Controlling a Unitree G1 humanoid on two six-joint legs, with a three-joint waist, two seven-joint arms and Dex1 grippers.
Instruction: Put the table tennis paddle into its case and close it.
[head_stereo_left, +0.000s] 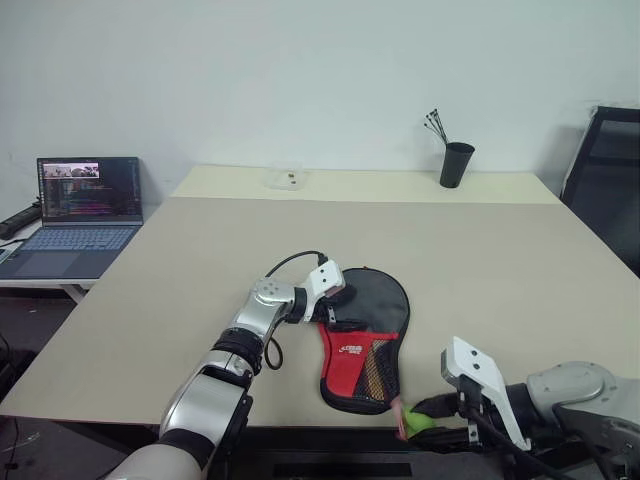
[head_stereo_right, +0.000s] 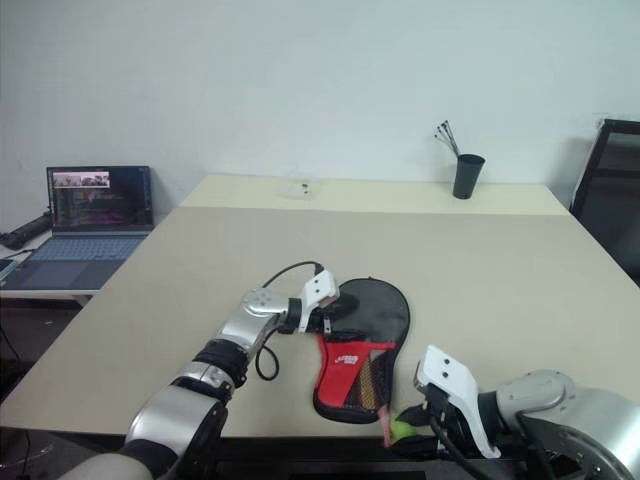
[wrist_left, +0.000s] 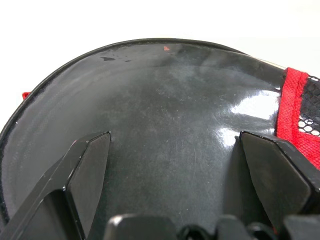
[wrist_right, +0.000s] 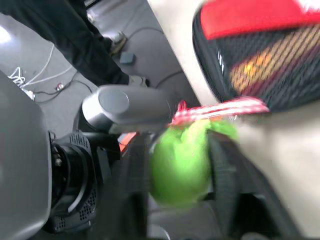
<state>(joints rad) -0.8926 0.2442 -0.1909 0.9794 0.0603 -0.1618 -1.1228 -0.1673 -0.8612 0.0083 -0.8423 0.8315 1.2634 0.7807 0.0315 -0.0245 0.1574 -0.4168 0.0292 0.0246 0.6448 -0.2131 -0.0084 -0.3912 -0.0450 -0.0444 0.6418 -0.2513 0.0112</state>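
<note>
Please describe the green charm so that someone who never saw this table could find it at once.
Look at the near edge of the large beige table, where the black and red case lies. Just past the case's narrow end hangs the green charm, between the right gripper fingers. It is the one bright green thing there.

Case (head_stereo_left: 365, 335): glossy black face, red cloth, probably mesh.

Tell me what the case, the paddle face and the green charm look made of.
Case: smooth glossy black, vinyl-like face with a red cloth panel and open mesh pocket; weave and netting show. Table tennis paddle face: not in view, so its material can't be told. Green charm: soft-looking, possibly plush or foam; blurred, so uncertain. Its cord looks like red-and-white woven ribbon.
</note>
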